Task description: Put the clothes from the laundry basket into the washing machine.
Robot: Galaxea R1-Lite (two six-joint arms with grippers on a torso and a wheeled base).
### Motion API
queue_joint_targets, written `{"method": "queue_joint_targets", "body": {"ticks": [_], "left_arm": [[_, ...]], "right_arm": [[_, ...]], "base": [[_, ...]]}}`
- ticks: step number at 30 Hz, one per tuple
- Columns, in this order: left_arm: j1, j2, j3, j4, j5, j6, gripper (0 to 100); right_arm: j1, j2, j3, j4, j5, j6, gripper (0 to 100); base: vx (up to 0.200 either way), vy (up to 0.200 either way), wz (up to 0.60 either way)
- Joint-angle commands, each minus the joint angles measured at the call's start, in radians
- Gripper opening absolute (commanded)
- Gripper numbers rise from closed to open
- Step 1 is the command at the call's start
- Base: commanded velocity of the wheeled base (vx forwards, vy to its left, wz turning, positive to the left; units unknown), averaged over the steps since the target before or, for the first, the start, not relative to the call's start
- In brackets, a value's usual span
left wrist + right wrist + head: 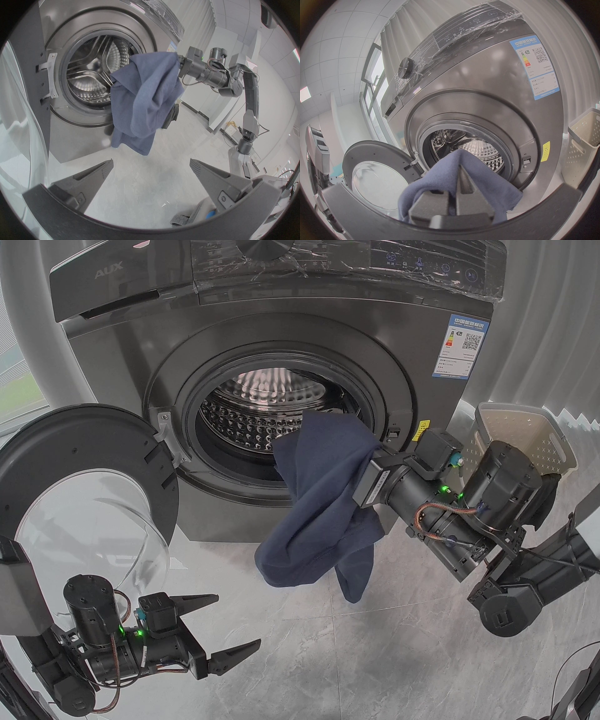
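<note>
The right claw [457,187] is clamped on a dark blue garment [319,490], which hangs in front of the washing machine [387,346], at its open mouth. The left claw [237,621] sits low near the open door [81,440], spread wide and empty. The laundry basket [531,434] stands right of the machine.

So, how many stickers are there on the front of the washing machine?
2. A blue-and-white label sits at the front's upper corner on the robot's right, and a small yellow sticker is lower, beside the drum opening. The hanging blue cloth may hide more.
</note>
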Motion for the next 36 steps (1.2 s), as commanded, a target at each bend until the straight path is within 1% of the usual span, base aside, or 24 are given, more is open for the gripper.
{"method": "queue_joint_targets", "body": {"ticks": [1, 3, 4, 5, 8, 9, 10, 11, 13, 16, 17, 18, 20, 21, 23, 24, 26, 29, 36], "left_arm": [[-0.003, 0.026, 0.032, -0.001, -0.014, 0.008, 100], [-0.008, 0.021, 0.013, -0.002, -0.012, 0.009, 100], [-0.014, 0.018, -0.006, -0.002, -0.012, 0.006, 100], [-0.023, 0.011, -0.040, -0.002, -0.009, -0.004, 100], [-0.026, -0.005, -0.078, -0.002, -0.005, -0.007, 100], [-0.032, -0.019, -0.126, -0.001, -0.003, -0.021, 100], [-0.032, -0.020, -0.130, -0.001, -0.003, -0.021, 100], [-0.044, -0.023, -0.193, -0.002, -0.002, -0.040, 100], [-0.057, -0.029, -0.247, -0.001, 0.001, -0.058, 100], [-0.093, -0.019, -0.319, 0.001, 0.003, -0.079, 100], [-0.093, -0.019, -0.319, 0.001, 0.003, -0.079, 100], [-0.112, 0.003, -0.345, 0.001, 0.001, -0.083, 100], [-0.123, 0.044, -0.383, -0.001, 0.003, -0.083, 100], [-0.123, 0.064, -0.399, -0.001, 0.001, -0.076, 100], [-0.126, 0.090, -0.420, 0.001, 0.000, -0.083, 100], [-0.129, 0.100, -0.426, 0.001, 0.000, -0.081, 100], [-0.132, 0.144, -0.434, -0.001, 0.000, -0.069, 100], [-0.126, 0.196, -0.449, -0.001, 0.001, -0.063, 100], [-0.130, 0.287, -0.560, -0.001, 0.009, -0.066, 100]], "right_arm": [[0.004, 0.000, 0.004, -0.002, -0.001, 0.001, 0], [0.012, 0.000, 0.011, -0.002, -0.001, 0.002, 0], [0.015, 0.000, 0.013, -0.001, -0.001, 0.004, 0], [0.019, -0.002, 0.019, -0.001, -0.001, 0.006, 0], [0.021, -0.005, 0.028, 0.002, -0.001, 0.006, 0], [0.021, -0.011, 0.042, 0.004, -0.001, 0.006, 0], [0.021, -0.011, 0.042, 0.004, -0.001, 0.006, 0], [0.021, -0.011, 0.054, 0.001, -0.001, 0.006, 0], [0.021, -0.011, 0.063, -0.001, -0.001, 0.006, 0], [0.021, -0.011, 0.065, -0.001, 0.001, 0.004, 0], [0.021, -0.011, 0.065, -0.001, 0.001, 0.004, 0], [0.026, -0.011, 0.065, 0.002, 0.001, 0.004, 0], [0.030, -0.011, 0.065, 0.004, 0.001, 0.004, 0], [0.033, -0.013, 0.065, 0.005, 0.001, 0.004, 0], [0.038, -0.013, 0.065, 0.008, 0.001, 0.004, 0], [0.038, -0.014, 0.065, 0.008, -0.001, 0.002, 0], [0.038, -0.014, 0.065, 0.008, 0.001, 0.002, 0], [0.049, -0.028, 0.066, 0.008, 0.001, 0.004, 0], [0.085, -0.031, 0.077, 0.008, -0.002, 0.006, 0]], "base": [[0.000, 0.000, 0.00], [0.000, 0.000, 0.00], [0.000, 0.000, 0.00], [0.000, 0.000, 0.00], [0.000, 0.000, 0.00], [0.000, 0.000, 0.00], [0.000, 0.000, 0.00], [0.000, 0.000, 0.00], [0.000, 0.000, 0.00], [0.000, 0.000, 0.00], [0.000, 0.000, 0.00], [0.000, 0.000, 0.00], [0.000, 0.000, 0.00], [0.000, 0.000, 0.00], [0.000, 0.000, 0.00], [0.000, 0.000, 0.00], [0.000, 0.000, 0.00], [0.000, 0.000, 0.00], [0.000, 0.000, 0.00]]}}
